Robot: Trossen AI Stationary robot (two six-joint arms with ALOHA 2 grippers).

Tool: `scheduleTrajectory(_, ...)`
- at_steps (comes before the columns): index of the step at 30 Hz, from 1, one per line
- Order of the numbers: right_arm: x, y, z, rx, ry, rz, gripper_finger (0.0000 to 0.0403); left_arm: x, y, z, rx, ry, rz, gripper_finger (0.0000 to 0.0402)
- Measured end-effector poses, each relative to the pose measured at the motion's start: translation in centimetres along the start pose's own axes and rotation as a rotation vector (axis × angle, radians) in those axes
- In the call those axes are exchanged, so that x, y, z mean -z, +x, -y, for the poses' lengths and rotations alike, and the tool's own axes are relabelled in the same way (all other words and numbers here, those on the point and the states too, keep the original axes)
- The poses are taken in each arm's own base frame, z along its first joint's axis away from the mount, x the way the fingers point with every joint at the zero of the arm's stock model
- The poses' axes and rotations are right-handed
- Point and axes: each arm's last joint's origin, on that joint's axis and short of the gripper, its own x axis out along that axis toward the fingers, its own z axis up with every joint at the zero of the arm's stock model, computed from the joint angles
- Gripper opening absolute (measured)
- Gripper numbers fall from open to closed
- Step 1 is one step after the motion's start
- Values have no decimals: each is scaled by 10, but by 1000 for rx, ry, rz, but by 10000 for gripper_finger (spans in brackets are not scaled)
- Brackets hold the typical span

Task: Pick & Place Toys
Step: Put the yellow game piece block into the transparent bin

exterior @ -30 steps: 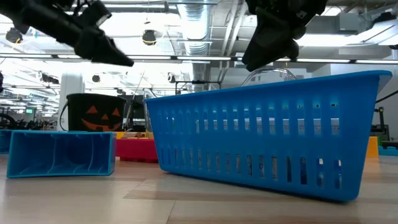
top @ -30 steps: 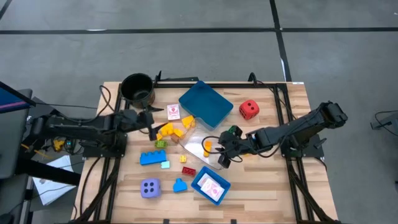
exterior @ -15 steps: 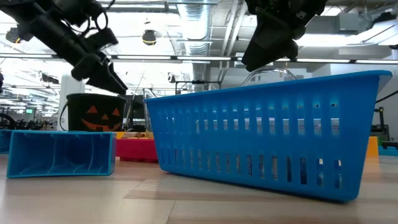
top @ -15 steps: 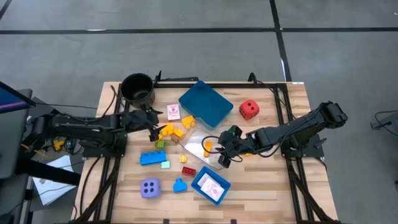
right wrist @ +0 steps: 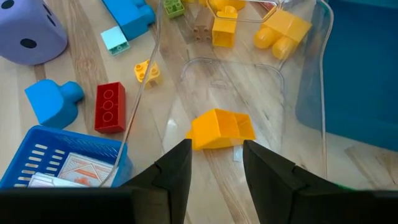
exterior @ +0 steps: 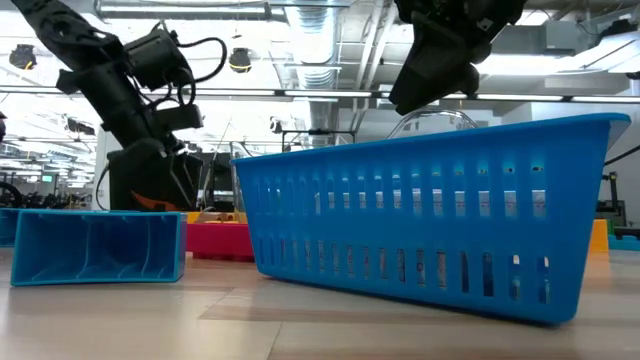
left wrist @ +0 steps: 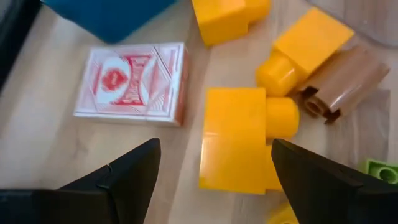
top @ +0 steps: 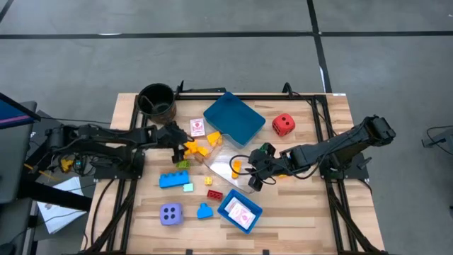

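Observation:
Yellow bricks [top: 195, 149] lie at mid-table beside a white red-printed card [top: 197, 127]. My left gripper [top: 177, 142] is open and low over them. In its wrist view the gripper [left wrist: 214, 186] has a yellow brick [left wrist: 236, 146] just ahead between its fingers, with the card [left wrist: 134, 84] beside it; it touches nothing. My right gripper [top: 253, 171] is open and hangs over a clear tray [right wrist: 242, 81] that holds an orange brick [right wrist: 221, 129]. The red die [top: 283, 125] and the lavender die [top: 170, 213] rest on the table.
A large blue tray [top: 233, 117] lies tilted at the far middle. A dark pot [top: 156, 101] stands at the far left. A small blue basket [top: 239, 211] with cards stands at the near middle. Blue [top: 170, 180], green [top: 183, 164] and red [top: 214, 195] bricks lie near it.
My left gripper has gone down and a little toward the table's near edge, tipping its fingers down onto the pile of yellow bricks.

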Motion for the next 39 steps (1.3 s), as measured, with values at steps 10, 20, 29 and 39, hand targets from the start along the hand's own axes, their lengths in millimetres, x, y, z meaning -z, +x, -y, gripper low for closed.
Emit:
scheduleTrajectory(10,0,0,0,0,-3,0,137,1,3,-1,10,-6,-11,301)
scheduleTrajectory(20,0,0,0,0,-3,0,136,-4,2,1,94,-13,58,301)
scheduleTrajectory(29,1,0,-1,-16,-5,-10,137,-3,2,-1,45,-24,40,301)
scheduleTrajectory(39,1,0,-1,-22,-5,-14,137,-3,2,2,126,-53,48,301)
